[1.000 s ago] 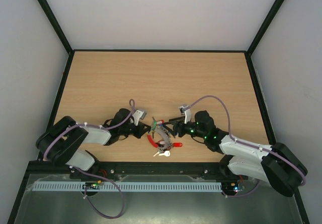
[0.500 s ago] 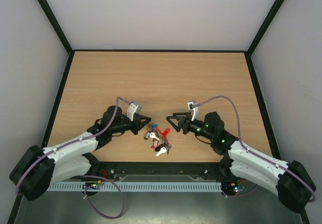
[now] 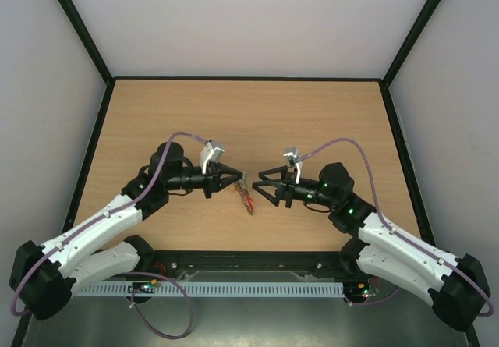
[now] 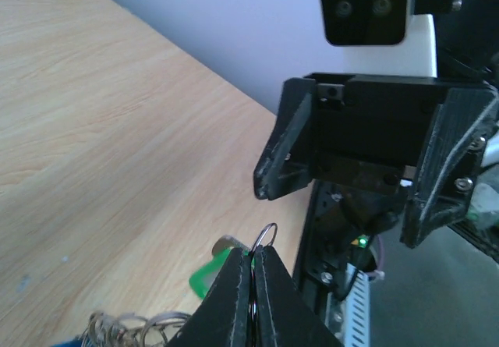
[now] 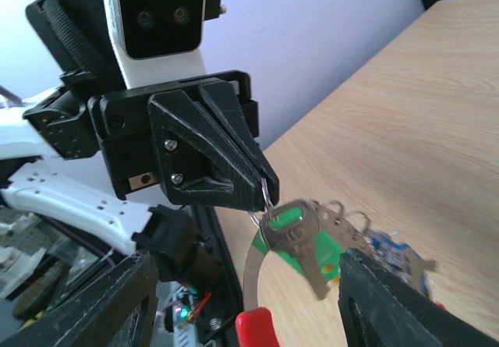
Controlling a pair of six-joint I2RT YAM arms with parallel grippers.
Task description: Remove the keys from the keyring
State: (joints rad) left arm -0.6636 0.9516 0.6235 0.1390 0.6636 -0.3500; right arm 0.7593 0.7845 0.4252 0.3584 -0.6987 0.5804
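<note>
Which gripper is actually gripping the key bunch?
The left gripper: its fingers are shut on the small ring carrying the green key. The right gripper faces it with jaws wide open, holding nothing.

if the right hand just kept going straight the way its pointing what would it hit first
Most likely the keys hanging from the shut left hand. They sit straight ahead of the open right hand, with the left hand close behind them. Exact depth is hard to judge.

A light wood-grain bench (image 3: 249, 121) lies inside a thin black frame (image 3: 248, 78). Plain white walls (image 3: 249, 19) rise on three sides. A white slotted cable strip (image 3: 234, 289) runs along the near side, beyond the bench's front edge.
</note>
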